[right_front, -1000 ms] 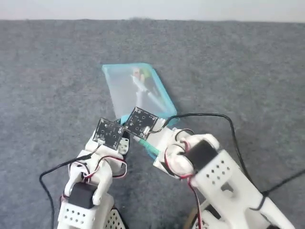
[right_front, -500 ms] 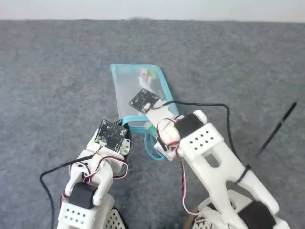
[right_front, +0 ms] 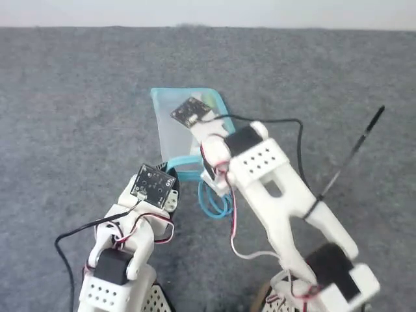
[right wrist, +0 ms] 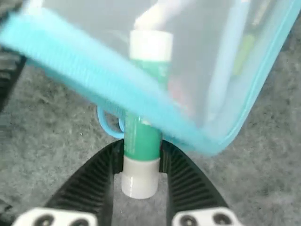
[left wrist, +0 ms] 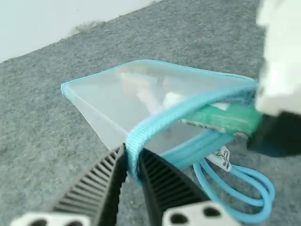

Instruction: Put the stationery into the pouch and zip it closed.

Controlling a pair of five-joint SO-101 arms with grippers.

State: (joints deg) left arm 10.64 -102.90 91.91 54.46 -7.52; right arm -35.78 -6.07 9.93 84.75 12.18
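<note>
Left gripper (left wrist: 132, 175): its two ribbed fingers are pinched together on the teal zip band at the near corner of the pouch (left wrist: 117, 101), which fans out ahead of the fingertips over the grey table (right_front: 65, 97). Right gripper (right wrist: 141, 162): clamped on a green glue stick (right wrist: 140, 141). The stick's white butt sits between the fingers, and its green body runs forward past the fingertips under the zip band. Its white far end shows only through the pouch's cloudy wall. Beyond that end lie other pale items (left wrist: 148, 96), too blurred to name. A blue cord loop (left wrist: 237, 186) lies on the table beside the pouch mouth, near the right gripper. From above, the right arm covers much of the pouch and the left wrist's camera board hides the fingers beneath it. A white block at the edge of the left wrist view cuts off the stick's rear end.
</note>
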